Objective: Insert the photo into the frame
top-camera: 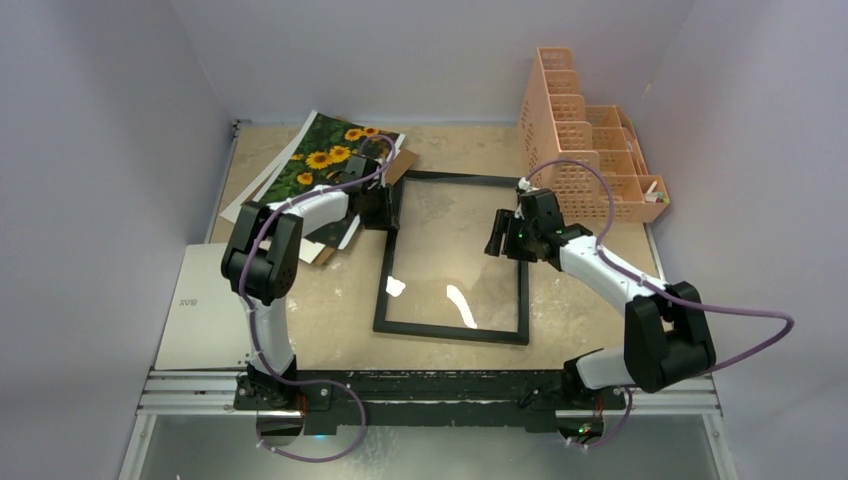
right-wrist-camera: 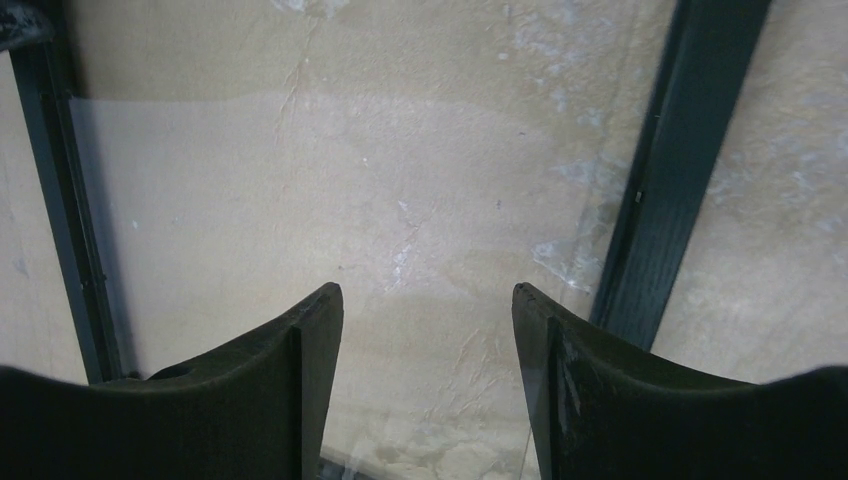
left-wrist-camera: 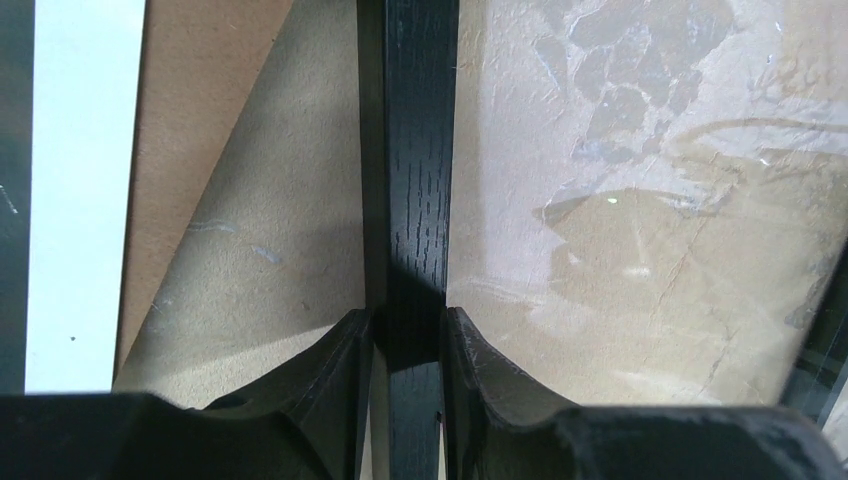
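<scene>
The frame (top-camera: 452,332) lies flat in the middle of the table, thin black rails around a glossy pane. My left gripper (top-camera: 384,208) is at its left rail near the far left corner. In the left wrist view that gripper (left-wrist-camera: 408,315) is shut on the black rail (left-wrist-camera: 420,150), one fingertip pressed to each side. The photo (top-camera: 328,158), sunflowers on dark green, rests at the back left on a brown board and white sheets, just left of that gripper. My right gripper (top-camera: 502,238) hovers open over the pane, inside the right rail (right-wrist-camera: 680,180). Nothing is between its fingers (right-wrist-camera: 428,295).
A peach mesh organizer (top-camera: 590,150) stands at the back right, close behind the right arm. A light grey slab (top-camera: 205,310) lies at the near left edge. A white strip (left-wrist-camera: 85,200) and brown board (left-wrist-camera: 200,120) lie left of the gripped rail.
</scene>
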`<state>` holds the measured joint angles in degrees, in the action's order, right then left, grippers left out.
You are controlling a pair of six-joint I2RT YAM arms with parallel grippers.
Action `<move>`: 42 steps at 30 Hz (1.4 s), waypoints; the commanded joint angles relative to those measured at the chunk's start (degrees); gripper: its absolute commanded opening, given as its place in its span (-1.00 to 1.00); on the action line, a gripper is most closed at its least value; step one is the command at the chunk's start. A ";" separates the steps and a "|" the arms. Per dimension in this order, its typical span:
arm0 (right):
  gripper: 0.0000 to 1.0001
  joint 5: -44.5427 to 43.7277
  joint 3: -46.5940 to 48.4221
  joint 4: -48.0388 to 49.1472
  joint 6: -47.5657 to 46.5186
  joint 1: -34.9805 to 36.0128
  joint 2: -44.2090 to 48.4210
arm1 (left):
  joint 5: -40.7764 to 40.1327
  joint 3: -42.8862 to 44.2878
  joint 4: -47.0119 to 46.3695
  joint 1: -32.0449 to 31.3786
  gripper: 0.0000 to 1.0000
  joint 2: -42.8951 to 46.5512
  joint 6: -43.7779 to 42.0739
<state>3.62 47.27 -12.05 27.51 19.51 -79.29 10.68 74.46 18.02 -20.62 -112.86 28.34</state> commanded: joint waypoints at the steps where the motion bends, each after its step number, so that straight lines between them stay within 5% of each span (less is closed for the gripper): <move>1: 0.33 -11.46 1.04 -3.79 4.73 0.24 5.67 | -6.46 -1.14 6.34 0.50 -0.44 -3.07 -1.94; 8: 0.48 -23.07 0.32 -7.74 8.79 0.27 7.70 | -2.30 -0.69 5.31 0.50 -0.32 -2.85 -0.94; 24: 0.61 -11.74 -4.36 -1.51 10.41 0.26 0.14 | 8.32 -1.61 2.38 0.50 -0.11 -1.07 -1.00; 28: 0.49 -0.78 -6.13 4.33 5.17 0.21 0.34 | 12.09 -3.42 0.63 0.50 -0.09 -0.06 -0.68; 42: 0.42 3.79 -9.38 2.27 5.11 0.27 3.53 | 14.37 -14.50 -2.36 -0.50 -0.08 8.41 1.05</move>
<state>-0.16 39.05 -12.97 30.72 18.74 -76.99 20.91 64.38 11.90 -19.14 -107.37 27.88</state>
